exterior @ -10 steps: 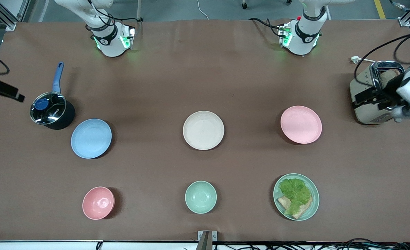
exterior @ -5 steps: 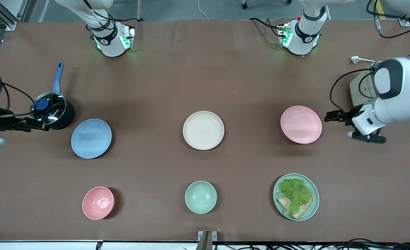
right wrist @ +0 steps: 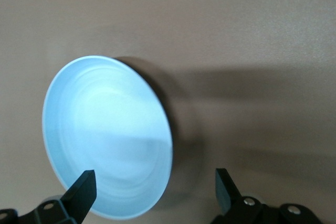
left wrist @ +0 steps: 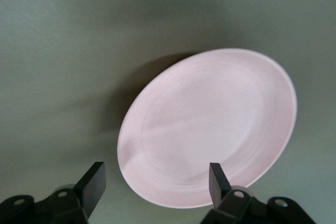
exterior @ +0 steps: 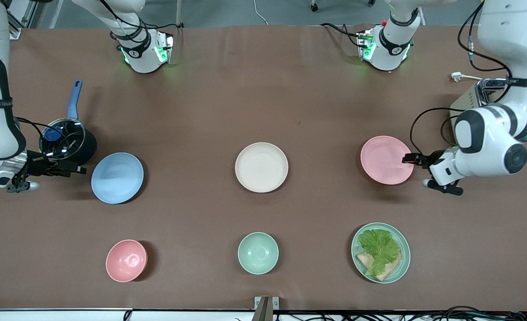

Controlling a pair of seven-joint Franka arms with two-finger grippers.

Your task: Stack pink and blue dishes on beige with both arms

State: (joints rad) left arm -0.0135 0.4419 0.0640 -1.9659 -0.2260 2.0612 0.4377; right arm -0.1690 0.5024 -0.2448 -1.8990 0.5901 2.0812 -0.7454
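Approach step: left hand (exterior: 407,158) hangs spread at the pink plate's (exterior: 386,159) rim, right hand (exterior: 81,170) spread just beside the blue plate (exterior: 117,177). Neither pinches yet. Beige plate (exterior: 261,167) sits between them on the worktop (exterior: 263,98). Next, I judge, each hand must straddle its rim and close.

Beige plate (exterior: 261,167): shallow, round, matte cream, flat at table centre, empty.

Pink plate (exterior: 386,159) (left wrist: 210,127): shallow, round, pale pink, empty, flat on table toward left arm's end; at 3 o'clock from beige plate, well apart.

Blue plate (exterior: 117,177) (right wrist: 107,137): shallow, round, pale blue, empty, flat on table toward right arm's end; at 9 o'clock from beige plate, well apart, slightly nearer front camera.

All three same size, unstacked.
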